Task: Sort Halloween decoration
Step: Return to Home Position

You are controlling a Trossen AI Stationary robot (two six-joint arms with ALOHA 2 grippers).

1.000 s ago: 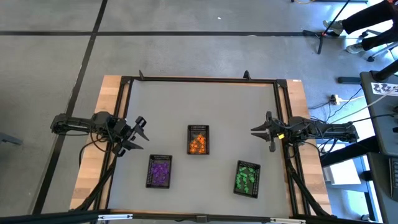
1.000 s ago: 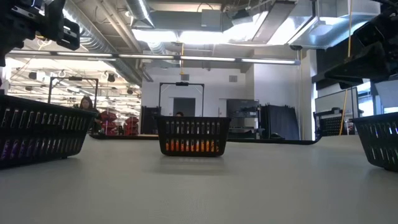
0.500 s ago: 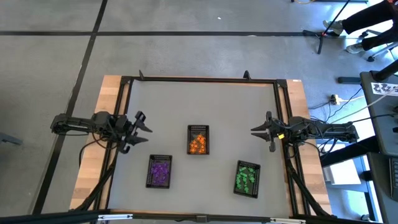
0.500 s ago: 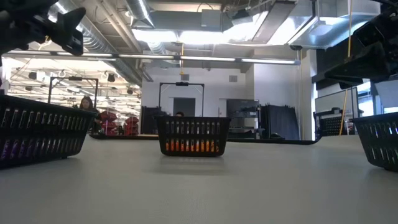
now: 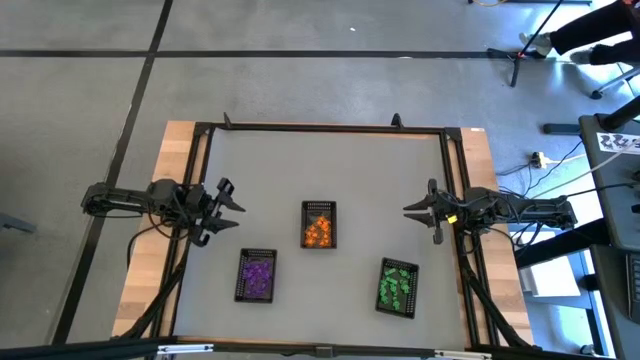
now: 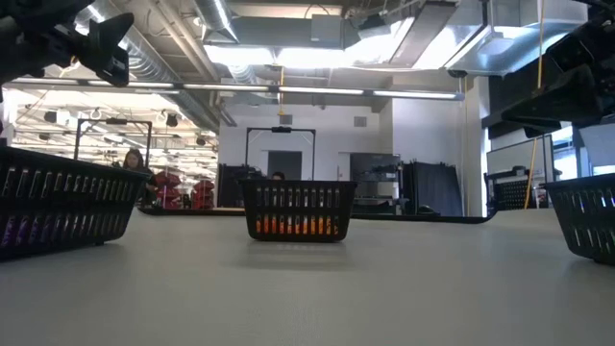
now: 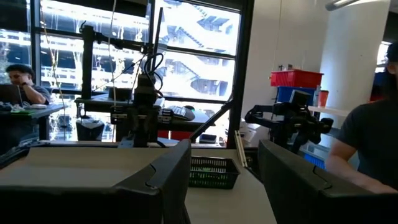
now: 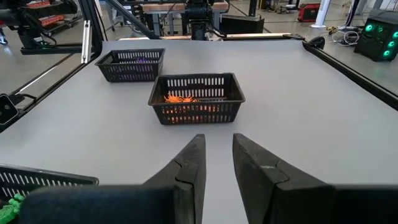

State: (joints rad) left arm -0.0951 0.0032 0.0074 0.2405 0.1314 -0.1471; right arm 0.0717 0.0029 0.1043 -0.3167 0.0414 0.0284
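Three black mesh trays stand on the grey table. The middle tray [image 5: 319, 224] [image 8: 196, 99] holds orange Halloween decoration [image 8: 177, 98]. The near-left tray [image 5: 257, 274] [image 8: 132, 64] holds purple pieces. The near-right tray [image 5: 397, 286] holds green ones [image 8: 11, 202]. My left gripper [image 5: 228, 212] hovers at the table's left edge, open, nothing between its fingers [image 7: 168, 180]. At the right edge my right gripper [image 5: 410, 210] [image 8: 219, 168] points toward the orange tray, its fingers a narrow gap apart and holding nothing.
A black frame [image 5: 320, 127] runs around the table, with wooden strips [image 5: 150, 240] outside it. Bare grey tabletop [image 5: 320, 170] lies beyond the trays. People show in the room behind: one [image 6: 133, 159] far off, one [image 7: 367, 149] close by the table's right.
My left gripper has swung a little toward the table's far edge, from pointing slantwise at the near side to pointing more squarely across the table. It stays open. The trays have not moved.
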